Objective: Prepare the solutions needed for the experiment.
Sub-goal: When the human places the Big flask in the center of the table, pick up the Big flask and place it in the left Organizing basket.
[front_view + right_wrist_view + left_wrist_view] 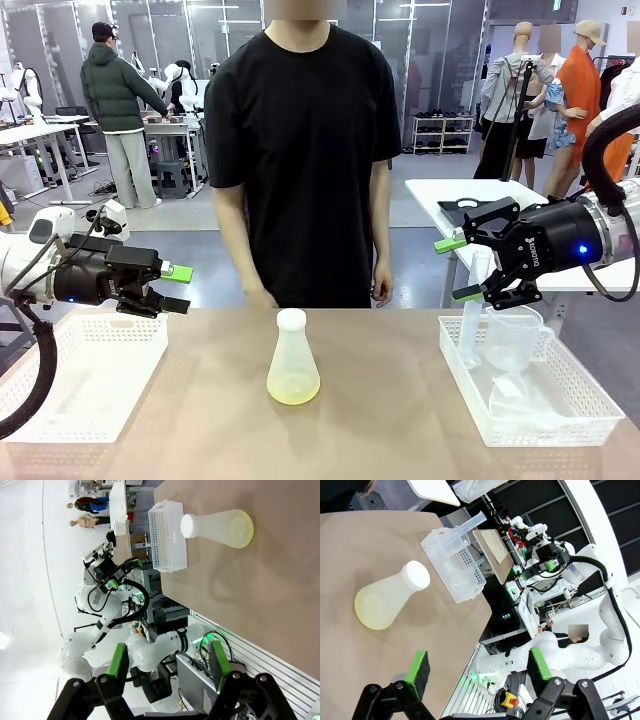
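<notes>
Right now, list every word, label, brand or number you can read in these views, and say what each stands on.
White print on the black body of the right gripper, front view: too small to read.
Conical flask: no label or scale marks to be seen.
Beaker in the white basket: any marks too faint to read.
No other text is legible.

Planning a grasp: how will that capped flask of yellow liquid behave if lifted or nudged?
The flask looks like translucent plastic holding shallow liquid, so probably light. Its wide base likely resists tipping. The smooth tapered wall might slip in a grip.
</notes>
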